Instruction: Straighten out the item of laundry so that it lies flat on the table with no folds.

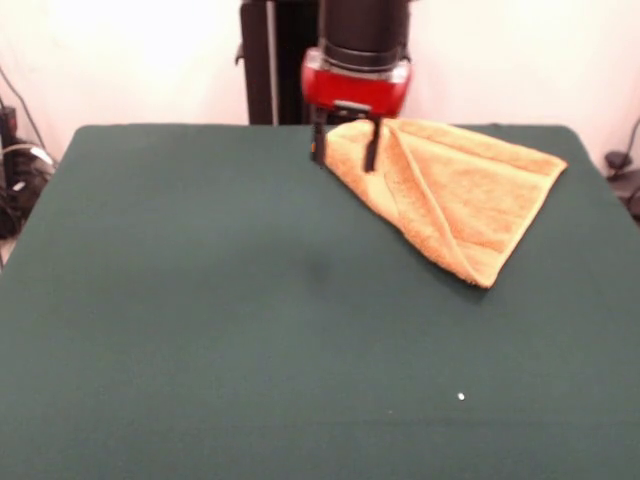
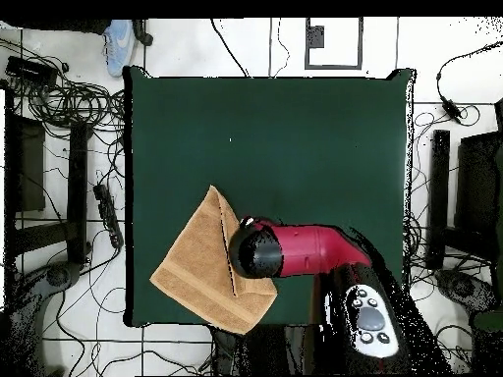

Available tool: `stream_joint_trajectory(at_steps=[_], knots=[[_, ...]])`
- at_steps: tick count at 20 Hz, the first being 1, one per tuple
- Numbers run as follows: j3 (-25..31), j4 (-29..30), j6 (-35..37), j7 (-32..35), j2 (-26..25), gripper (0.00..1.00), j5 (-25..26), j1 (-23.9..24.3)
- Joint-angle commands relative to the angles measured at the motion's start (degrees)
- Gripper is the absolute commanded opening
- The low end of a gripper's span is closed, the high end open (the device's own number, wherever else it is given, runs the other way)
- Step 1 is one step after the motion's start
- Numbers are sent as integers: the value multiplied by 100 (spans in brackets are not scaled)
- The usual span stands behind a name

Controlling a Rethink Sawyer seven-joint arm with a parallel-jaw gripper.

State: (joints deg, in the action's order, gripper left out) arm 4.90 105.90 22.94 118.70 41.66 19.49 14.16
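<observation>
The orange-yellow towel point(image 1: 460, 195) lies at the far right of the dark green table point(image 1: 200, 300), folded over itself into a rough triangle with a raised fold ridge down its middle. My gripper point(image 1: 345, 148) hangs at the towel's left corner. Its two black fingers point(image 1: 318, 146) stand apart, one on each side of that corner, so it is open. In the overhead view the towel point(image 2: 201, 265) sits at the table's point(image 2: 314, 137) lower left, reaching the edge by the robot. The red arm covers the gripper point(image 2: 248, 251) and the towel's right side there.
The black pedestal point(image 1: 275, 60) stands behind the table's far edge. A small white speck point(image 1: 460, 397) lies on the cloth near the front. Cables point(image 2: 69, 98) cover the floor around the table. A person's blue shoe point(image 2: 118, 44) shows at the top left.
</observation>
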Motion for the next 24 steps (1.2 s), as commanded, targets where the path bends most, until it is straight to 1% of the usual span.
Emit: stream_joint_trajectory(at_steps=[1,4,6,13,17,22,24], knots=[[277,1062,-908,1444,-533,100,-488,-578],[237,1266,-1152,1437,-565,100,-577,-701],[195,1314,-1389,1400,-682,100,-603,-762],[-8,1240,-2238,1340,-1307,100,-618,-917],[-78,1101,-2598,1110,-1723,100,-450,-751],[-218,996,-2898,877,-2004,100,-256,-521],[-307,955,-3051,837,-2100,100,-236,-509]])
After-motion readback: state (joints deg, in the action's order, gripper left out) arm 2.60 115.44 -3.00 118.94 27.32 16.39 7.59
